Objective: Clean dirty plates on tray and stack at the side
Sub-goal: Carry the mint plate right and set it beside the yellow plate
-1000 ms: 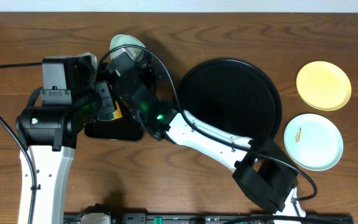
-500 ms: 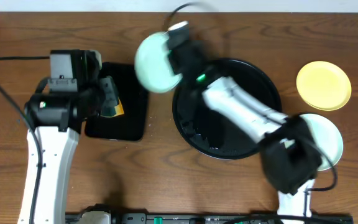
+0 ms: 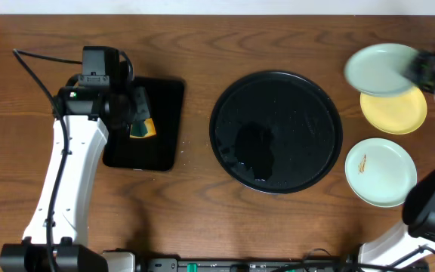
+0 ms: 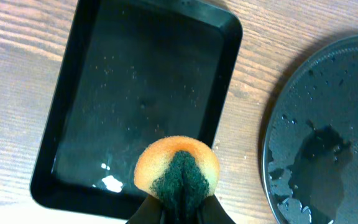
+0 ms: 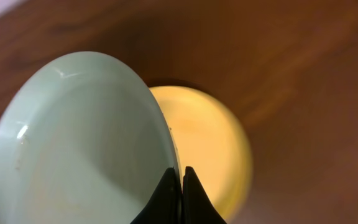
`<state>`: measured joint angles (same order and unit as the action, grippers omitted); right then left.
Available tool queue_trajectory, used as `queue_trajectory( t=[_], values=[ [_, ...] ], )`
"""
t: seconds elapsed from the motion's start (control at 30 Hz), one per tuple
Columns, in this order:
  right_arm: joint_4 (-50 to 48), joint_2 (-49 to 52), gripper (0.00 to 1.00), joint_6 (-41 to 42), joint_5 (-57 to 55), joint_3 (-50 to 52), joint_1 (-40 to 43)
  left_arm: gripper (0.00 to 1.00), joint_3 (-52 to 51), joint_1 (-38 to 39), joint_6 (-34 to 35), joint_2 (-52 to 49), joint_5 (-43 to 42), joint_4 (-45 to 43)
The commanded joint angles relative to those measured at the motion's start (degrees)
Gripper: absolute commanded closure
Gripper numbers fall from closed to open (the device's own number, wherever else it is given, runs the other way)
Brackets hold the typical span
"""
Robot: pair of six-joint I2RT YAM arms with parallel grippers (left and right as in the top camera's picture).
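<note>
At the bottom edge of the left wrist view, the left claw is clamped on a sponge. The sponge is orange-yellow with a dark green scrubbing face, and it hangs over the near end of a rectangular tray that carries a few wet spots. Beyond that, at the right of the frame, the round tray shows beads and a puddle of water. The right wrist view shows what the overhead blurs: the right claw is pinched on the rim of a mint plate, held tilted, with the yellow plate lying on the wood behind it. Only the overhead view shows the smeared plate, at lower right on the table. It lies just beside the round tray's rim and just below the yellow plate, whose upper left edge the held plate overlaps.
</note>
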<state>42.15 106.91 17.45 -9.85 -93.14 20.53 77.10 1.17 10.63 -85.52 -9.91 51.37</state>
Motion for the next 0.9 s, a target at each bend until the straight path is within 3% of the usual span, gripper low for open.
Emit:
queue_trajectory(
  t=[0.0,0.13,0.27,0.43,0.67,0.73,0.87],
  values=[
    [0.28,-0.35,0.99,-0.59,1.55,1.86,6.49,0.92,0.02,-0.24,-0.11,-1.03,0.55,-0.79],
    [-2.38,-0.35,0.96,-0.57,1.68,5.29,9.44,0.92,0.02,-0.24,-0.11,-1.11,0.57,-1.97],
    [-5.57,-0.35,0.64,-2.99,8.63,8.26,9.55,0.92,0.02,-0.24,-0.11,-1.11,0.57,-1.99],
    [-1.01,-0.35,0.61,-3.34,14.86,8.50,8.98,0.92,0.02,-0.24,-0.13,-1.20,0.59,-2.25],
    [3.98,-0.35,0.59,-3.26,14.01,8.52,7.02,0.92,0.02,-0.24,-0.13,-1.36,0.57,-2.21],
    [3.87,-0.26,0.56,-3.37,10.51,8.52,6.62,0.91,-0.02,-0.24,-0.13,-1.36,0.57,-2.16],
    [3.30,0.63,0.38,-3.37,2.32,8.52,6.69,0.92,-0.04,-0.24,-0.13,-1.36,0.57,-1.18]
  ],
)
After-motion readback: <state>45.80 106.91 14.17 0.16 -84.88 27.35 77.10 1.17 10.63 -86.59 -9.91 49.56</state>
